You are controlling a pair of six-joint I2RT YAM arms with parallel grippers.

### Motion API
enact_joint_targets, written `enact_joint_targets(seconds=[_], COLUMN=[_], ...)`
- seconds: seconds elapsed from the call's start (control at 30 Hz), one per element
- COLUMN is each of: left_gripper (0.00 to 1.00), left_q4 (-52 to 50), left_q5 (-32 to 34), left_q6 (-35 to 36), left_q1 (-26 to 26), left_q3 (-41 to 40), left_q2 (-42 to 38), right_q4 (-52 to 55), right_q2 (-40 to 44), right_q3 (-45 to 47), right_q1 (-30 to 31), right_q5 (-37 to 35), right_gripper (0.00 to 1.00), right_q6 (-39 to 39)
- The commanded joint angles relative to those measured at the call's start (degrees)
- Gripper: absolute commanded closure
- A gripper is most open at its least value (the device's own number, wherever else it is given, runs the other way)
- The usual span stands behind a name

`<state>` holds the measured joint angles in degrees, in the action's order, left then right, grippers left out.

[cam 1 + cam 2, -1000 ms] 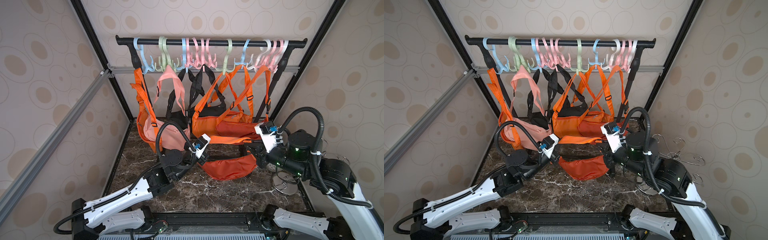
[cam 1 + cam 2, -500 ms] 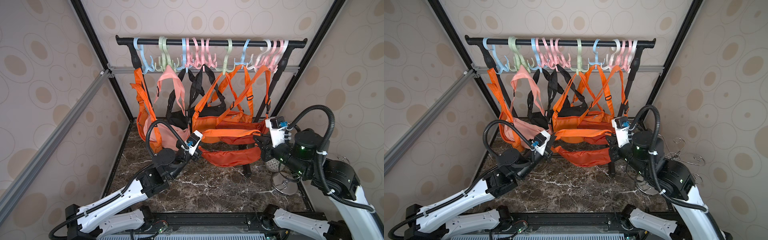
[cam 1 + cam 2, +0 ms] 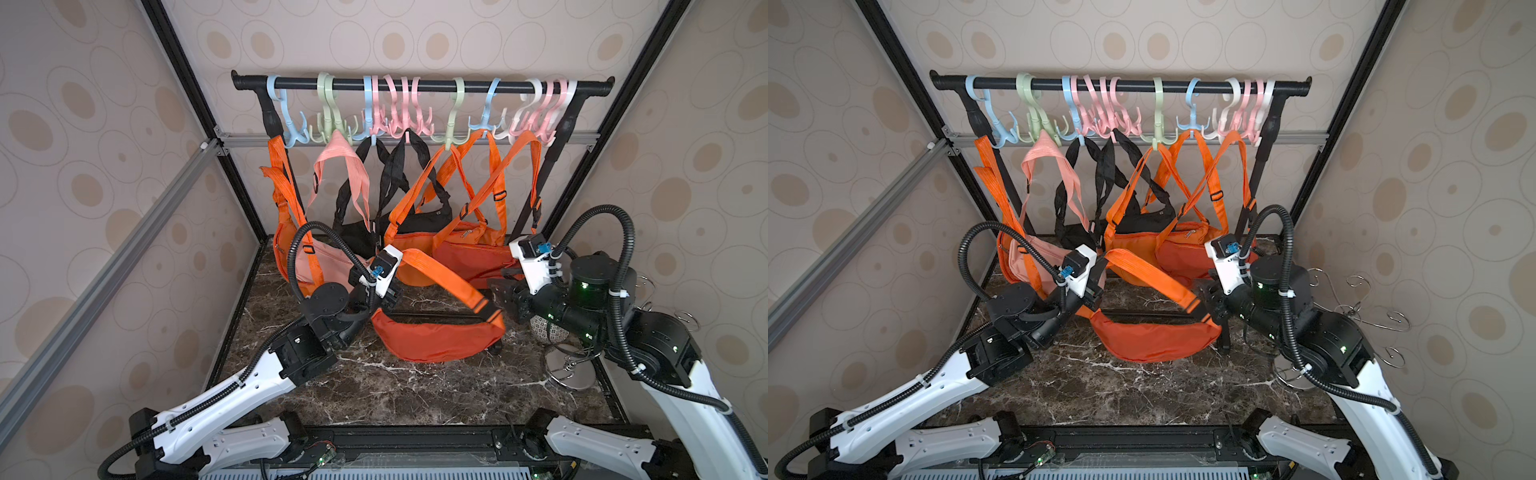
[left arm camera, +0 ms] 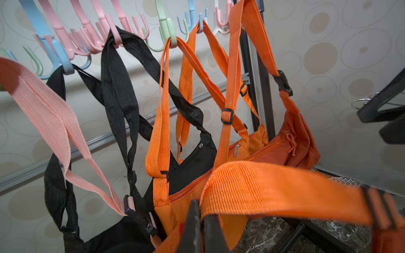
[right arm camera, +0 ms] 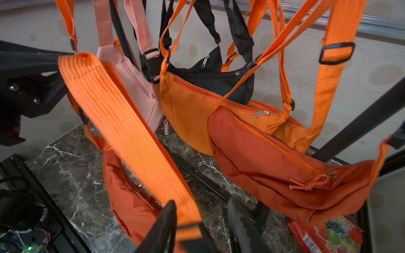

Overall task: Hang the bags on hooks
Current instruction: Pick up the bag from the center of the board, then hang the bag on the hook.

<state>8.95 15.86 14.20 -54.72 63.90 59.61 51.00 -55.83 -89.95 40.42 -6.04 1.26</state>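
Pinched flat between the fully closed jaws of the left gripper (image 4: 201,211): the wide strap (image 4: 274,188) of the orange bag (image 3: 436,338). Ribbed woven webbing, bright orange, with a black plastic buckle (image 3: 486,309) near its far end. Runs from that grip slanting down to the right gripper (image 5: 201,203), with the buckle end lying between the jaws there. Parted, those, with a clear gap between the two black fingers (image 5: 166,221); strap against one of them only, not clamped.

Hangs under the strap as a crescent pouch of smooth, darker orange fabric, a little puffy. Sits between the two grippers, well above the dark veined marble table (image 3: 374,386).

Behind, on a black rail (image 3: 436,86), a row of pastel plastic hooks (image 3: 456,112) in blue, green, pink and white, each with several curved prongs. Already hanging under them: a pink bag (image 3: 328,266), black bags (image 3: 355,237) and other orange bags (image 3: 469,257), with straps crossing.
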Motion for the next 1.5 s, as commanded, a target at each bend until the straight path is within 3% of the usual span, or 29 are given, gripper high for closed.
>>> enact_joint_targets(seconds=[0.0, 0.2, 0.47, 0.57, 0.7, 0.8, 0.97, 1.2, 1.27, 1.47], left_gripper=[1.0, 1.0, 1.0, 1.0, 1.0, 1.0, 1.0, 1.0, 1.0, 1.0], left_q4=[0.7, 1.2, 1.5, 0.7, -0.2, -0.8, -7.9, -25.2, -26.6, -18.0], left_q5=[-1.8, -2.1, 2.1, 1.8, 0.7, -0.2, 0.0, 2.6, 3.5, 4.1], left_q6=[1.4, 2.1, 4.3, 4.5, 4.3, 4.6, 6.6, 7.4, 7.7, 7.0], left_q1=[0.4, 0.3, 0.3, 0.4, 0.3, 0.3, 0.3, 0.9, 1.2, 2.6], left_q3=[4.7, 8.9, 16.1, 20.2, 25.8, 31.1, 49.0, 87.2, 93.5, 82.3], left_q2=[0.7, 2.7, 6.5, 9.5, 14.4, 18.8, 30.1, 51.7, 55.4, 51.0], right_q4=[-1.4, -3.6, -6.5, -7.7, -9.6, -10.3, -9.2, -11.5, -11.5, -12.3], right_q2=[-0.3, 0.9, 5.2, 7.4, 10.7, 12.3, 11.4, 12.4, 12.5, 13.8], right_q3=[0.7, 2.1, 5.5, 6.8, 8.5, 10.1, 11.0, 13.6, 14.1, 16.2], right_q1=[-0.2, -0.1, -0.1, -0.1, -0.1, -0.2, -0.1, -0.1, -0.1, -0.1], right_q5=[5.0, 4.6, 0.4, -4.1, -15.6, -16.7, -13.6, -10.1, -9.5, -9.6], right_gripper=[0.58, 0.57, 0.57, 0.57, 0.58, 0.59, 0.6, 0.61, 0.62, 0.64], right_q6=[-1.2, -1.2, -1.7, -1.8, -0.5, -0.1, 0.6, 1.0, 0.9, 0.7])
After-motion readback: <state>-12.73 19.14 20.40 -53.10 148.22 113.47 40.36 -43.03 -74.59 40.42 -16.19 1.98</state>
